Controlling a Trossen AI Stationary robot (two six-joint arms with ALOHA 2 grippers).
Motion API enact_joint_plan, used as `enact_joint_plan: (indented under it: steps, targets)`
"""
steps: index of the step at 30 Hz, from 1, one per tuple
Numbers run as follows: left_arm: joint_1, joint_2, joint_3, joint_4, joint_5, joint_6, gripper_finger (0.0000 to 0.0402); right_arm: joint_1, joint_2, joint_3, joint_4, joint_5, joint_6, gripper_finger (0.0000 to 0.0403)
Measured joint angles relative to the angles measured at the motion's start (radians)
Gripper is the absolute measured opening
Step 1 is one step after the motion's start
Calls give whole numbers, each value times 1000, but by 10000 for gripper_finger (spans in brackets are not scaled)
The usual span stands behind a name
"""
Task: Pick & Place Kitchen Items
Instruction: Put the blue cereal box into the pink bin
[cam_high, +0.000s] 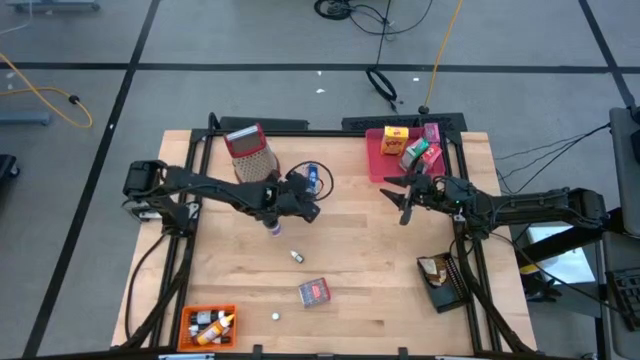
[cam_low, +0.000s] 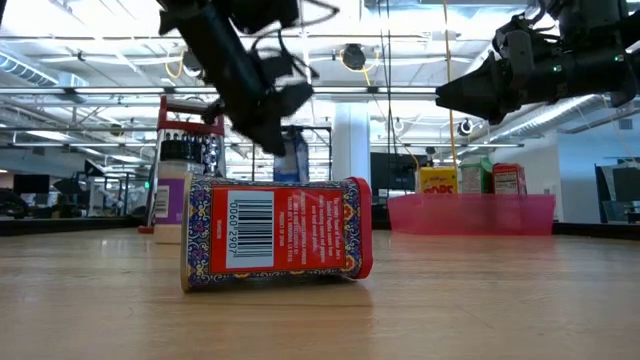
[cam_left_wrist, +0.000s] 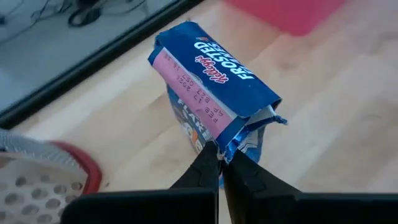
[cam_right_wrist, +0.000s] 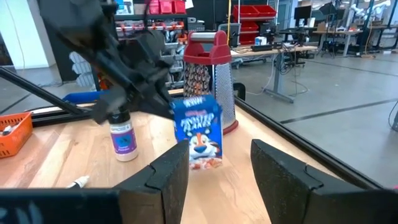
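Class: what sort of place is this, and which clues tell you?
Probably a robotics lab in an open workshop hall: two arms work at a framed wooden table, cables trail over the floor, and red storage bins line shelves behind.

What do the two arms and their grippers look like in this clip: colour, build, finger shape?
Both arms are dark, nearly black, built of jointed segments. The left gripper has two slim black fingers tapering to narrow tips. The right gripper has the same kind of tapering black fingers. No coloured markings or labels show on either arm.
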Motion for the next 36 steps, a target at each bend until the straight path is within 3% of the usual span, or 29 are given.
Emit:
enact_joint_plan:
  steps: [5, 15, 26, 36]
  targets:
    - [-54, -61, 0, 107, 47, 168, 1, 2, 0, 0, -2, -13, 40, 165]
    - [-118, -86, 1, 380, 285, 498, 0, 57, 0, 0, 55, -212, 68, 166]
    - [-118, -83, 1, 428, 409, 563, 0, 145, 29, 0, 139, -213, 60, 167]
    - [-140, -79, 1, 431, 480, 617, 0, 212, 249, 123, 142, -215, 0, 167]
